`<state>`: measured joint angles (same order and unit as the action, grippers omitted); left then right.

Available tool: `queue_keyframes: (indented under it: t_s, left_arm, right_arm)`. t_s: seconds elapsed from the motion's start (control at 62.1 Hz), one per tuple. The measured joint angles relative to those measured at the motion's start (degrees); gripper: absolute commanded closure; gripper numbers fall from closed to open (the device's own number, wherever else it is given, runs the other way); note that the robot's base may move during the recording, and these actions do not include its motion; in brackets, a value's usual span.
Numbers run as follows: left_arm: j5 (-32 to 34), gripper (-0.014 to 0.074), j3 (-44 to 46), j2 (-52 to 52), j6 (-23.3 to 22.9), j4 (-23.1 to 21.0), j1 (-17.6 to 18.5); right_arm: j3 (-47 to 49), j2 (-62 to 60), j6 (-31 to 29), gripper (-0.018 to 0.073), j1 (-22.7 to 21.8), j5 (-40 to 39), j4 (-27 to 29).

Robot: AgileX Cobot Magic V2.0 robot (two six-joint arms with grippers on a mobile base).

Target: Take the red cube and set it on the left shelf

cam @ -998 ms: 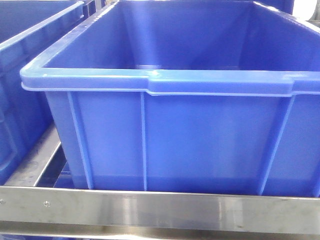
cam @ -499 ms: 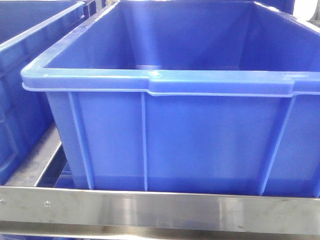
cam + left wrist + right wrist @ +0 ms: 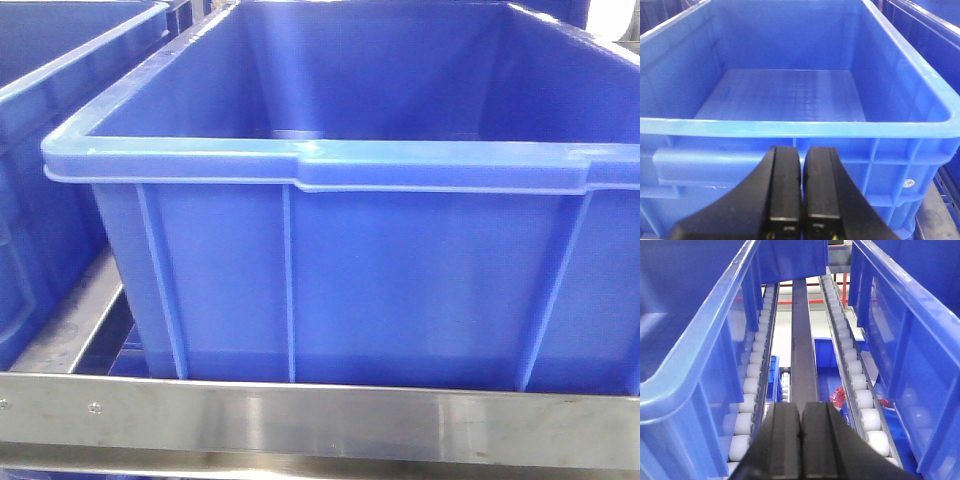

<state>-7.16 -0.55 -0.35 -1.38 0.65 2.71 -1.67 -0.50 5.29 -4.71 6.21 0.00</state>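
No text can be read; a small round sticker (image 3: 909, 183) on the blue crate (image 3: 790, 165) is too blurred.

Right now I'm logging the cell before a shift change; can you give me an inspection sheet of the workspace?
Surface: left shelf, steel front rail with small screws, white rollers between crates.
Job's things: red cube not identifiable; something red shows below the rollers, unclear what.
Clutter: blue crates; the crate before the left arm looks empty.
Grippers: left gripper fingers together, empty; right gripper fingers together, empty.
Cables: nothing seen.
Surroundings: more blue crates on both sides.
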Motion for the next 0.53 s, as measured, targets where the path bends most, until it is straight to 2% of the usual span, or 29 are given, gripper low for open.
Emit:
queue_keyframes:
  t_s: [0.531]
  left_arm:
    - [0.00, 0.0495, 0.00, 0.00, 0.00, 0.00, 0.00]
  right_arm:
    - [0.00, 0.00, -0.11, 0.0512, 0.00, 0.00, 0.00]
